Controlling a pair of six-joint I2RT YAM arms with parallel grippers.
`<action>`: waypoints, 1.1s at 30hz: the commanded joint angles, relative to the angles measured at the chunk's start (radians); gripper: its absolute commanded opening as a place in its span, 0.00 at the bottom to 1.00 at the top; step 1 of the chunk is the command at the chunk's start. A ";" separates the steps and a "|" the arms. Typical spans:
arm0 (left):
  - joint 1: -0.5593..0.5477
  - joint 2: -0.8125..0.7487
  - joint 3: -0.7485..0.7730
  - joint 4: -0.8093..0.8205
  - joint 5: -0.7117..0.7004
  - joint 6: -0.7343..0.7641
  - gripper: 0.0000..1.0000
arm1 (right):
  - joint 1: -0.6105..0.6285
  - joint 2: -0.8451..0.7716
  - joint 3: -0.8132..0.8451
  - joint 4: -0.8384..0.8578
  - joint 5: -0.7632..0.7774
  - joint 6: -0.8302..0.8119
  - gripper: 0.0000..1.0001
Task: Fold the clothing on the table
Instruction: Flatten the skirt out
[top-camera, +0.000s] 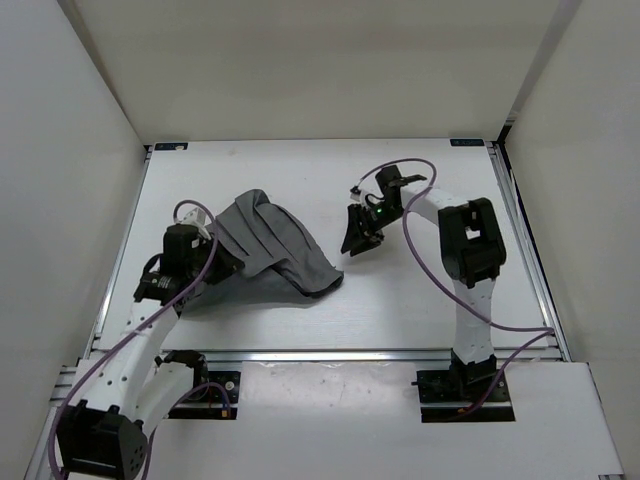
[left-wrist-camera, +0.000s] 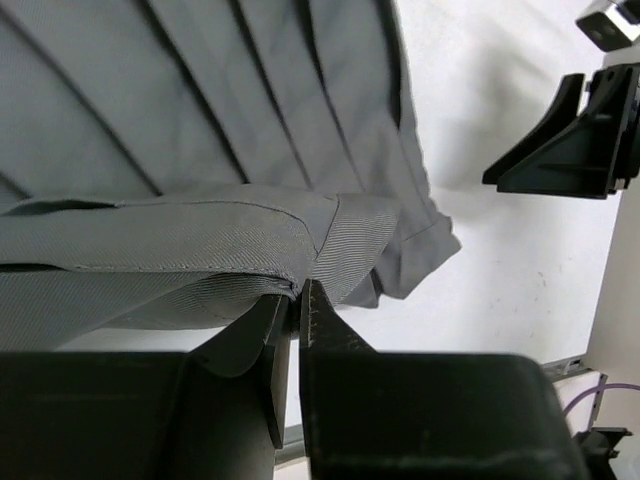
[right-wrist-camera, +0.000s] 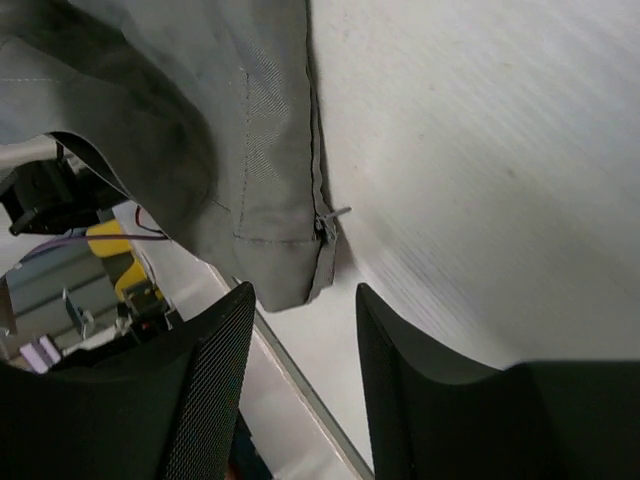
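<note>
The grey pleated clothing (top-camera: 275, 245) lies bunched left of centre on the white table (top-camera: 420, 300), with one flap folded over itself. My left gripper (top-camera: 220, 262) is at its left edge. In the left wrist view its jaws (left-wrist-camera: 297, 290) are pinched shut on a doubled hem of the clothing (left-wrist-camera: 200, 150). My right gripper (top-camera: 356, 242) hovers just right of the clothing, apart from it. In the right wrist view it (right-wrist-camera: 303, 300) stands open with nothing between the fingers. A clothing corner (right-wrist-camera: 265, 190) with a zip lies just ahead of them.
White enclosure walls surround the table on three sides. An aluminium rail (top-camera: 330, 355) runs along the near edge, with both arm bases in front of it. Purple cables (top-camera: 425, 250) loop off the right arm. The right gripper (left-wrist-camera: 570, 140) shows at the upper right of the left wrist view.
</note>
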 joint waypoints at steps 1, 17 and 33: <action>-0.001 -0.082 -0.044 -0.067 -0.022 0.008 0.04 | 0.052 0.053 0.037 0.015 -0.073 0.013 0.51; 0.027 -0.093 -0.088 -0.116 -0.014 0.042 0.03 | 0.145 0.082 -0.147 0.128 -0.287 0.067 0.21; 0.013 -0.124 -0.125 -0.151 -0.018 0.039 0.03 | 0.227 0.137 -0.056 0.046 -0.264 0.039 0.43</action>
